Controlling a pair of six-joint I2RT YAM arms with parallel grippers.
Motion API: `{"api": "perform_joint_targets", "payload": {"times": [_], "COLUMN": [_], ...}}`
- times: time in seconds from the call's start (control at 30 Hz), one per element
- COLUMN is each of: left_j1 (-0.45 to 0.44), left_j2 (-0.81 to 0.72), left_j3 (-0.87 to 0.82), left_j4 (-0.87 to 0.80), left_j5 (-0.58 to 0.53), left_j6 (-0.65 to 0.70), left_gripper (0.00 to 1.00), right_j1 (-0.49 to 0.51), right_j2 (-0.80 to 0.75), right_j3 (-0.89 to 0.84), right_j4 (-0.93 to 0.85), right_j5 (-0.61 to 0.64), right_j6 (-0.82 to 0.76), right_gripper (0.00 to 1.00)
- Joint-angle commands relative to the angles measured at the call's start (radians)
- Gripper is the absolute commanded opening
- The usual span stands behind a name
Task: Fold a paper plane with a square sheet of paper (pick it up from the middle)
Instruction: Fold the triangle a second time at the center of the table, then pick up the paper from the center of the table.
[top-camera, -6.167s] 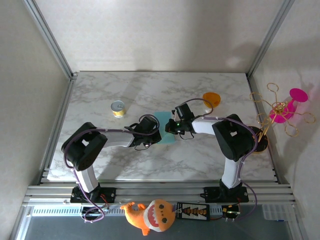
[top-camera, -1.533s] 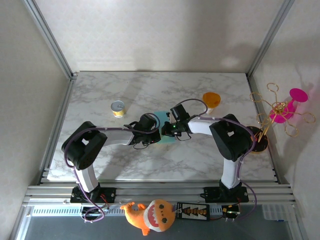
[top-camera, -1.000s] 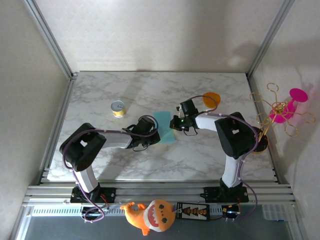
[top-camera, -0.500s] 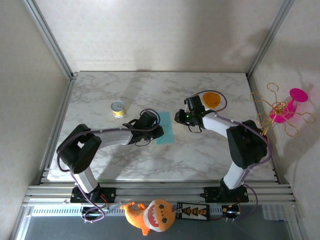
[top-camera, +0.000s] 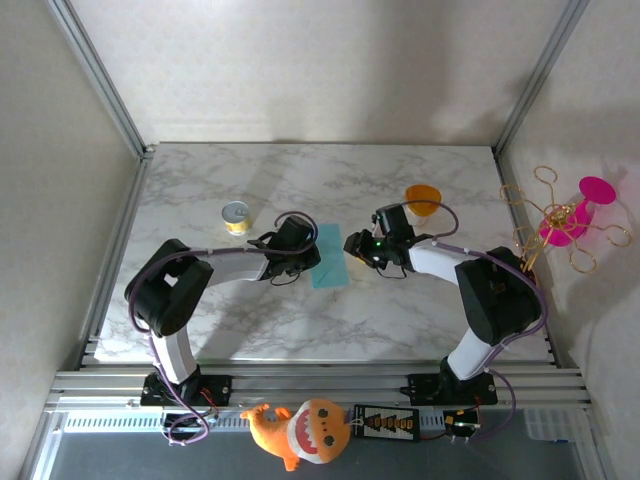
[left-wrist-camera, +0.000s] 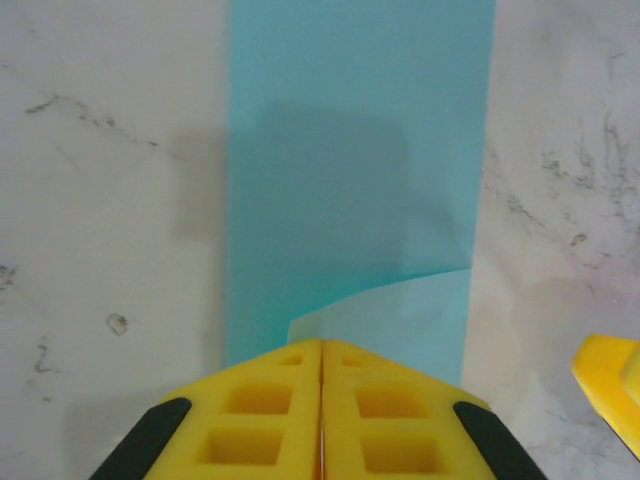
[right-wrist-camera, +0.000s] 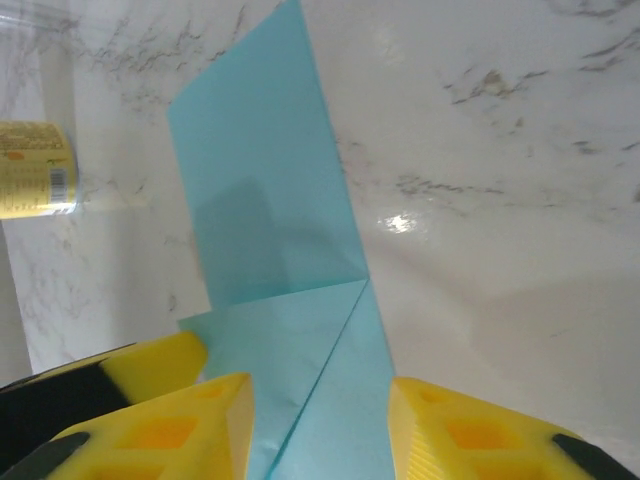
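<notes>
The square sheet of paper (top-camera: 330, 257) lies on the marble as a narrow teal strip, with a paler triangular flap (right-wrist-camera: 270, 350) folded over its near end. My left gripper (top-camera: 303, 252) is at the strip's left edge. In its wrist view the left gripper (left-wrist-camera: 321, 345) is shut, its tips at the flap's (left-wrist-camera: 400, 310) slightly raised corner. I cannot tell if they pinch it. My right gripper (top-camera: 357, 247) is at the strip's right edge. The right gripper (right-wrist-camera: 320, 425) is open, its fingers straddling the flap end of the paper.
A small yellow can (top-camera: 236, 216) stands left of the paper, also at the left edge of the right wrist view as the can (right-wrist-camera: 35, 170). An orange cup (top-camera: 423, 198) sits behind the right arm. A gold wire stand with a pink piece (top-camera: 562, 218) is at the far right.
My right gripper has opened, swung out toward the orange cup and come back to the paper's right edge. My left gripper opened briefly, shut again and shifted slightly along the left edge.
</notes>
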Motion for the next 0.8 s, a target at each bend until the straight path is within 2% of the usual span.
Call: {"api": "perform_joint_targets", "payload": {"times": [0.0,0.37,0.77], "left_j1": [0.012,0.012,0.012], "left_j2": [0.017,0.041,0.052], "left_j3": [0.013,-0.034,-0.068], "left_j4": [-0.024,-0.026,-0.008], "left_j5": [-0.034,-0.05,-0.047], "left_j6": [-0.019,-0.044,-0.056], "left_gripper": [0.07,0.02,0.01], "right_j1": [0.018,0.071,0.085], "right_j2": [0.028,0.096,0.14], "right_j3": [0.0,0.03,0.058], "right_j4": [0.019,0.035,0.044], "right_j5": [-0.035,-0.055,-0.032], "right_j6": [0.052,0.12,0.156], "right_gripper": [0.42,0.36,0.29]}}
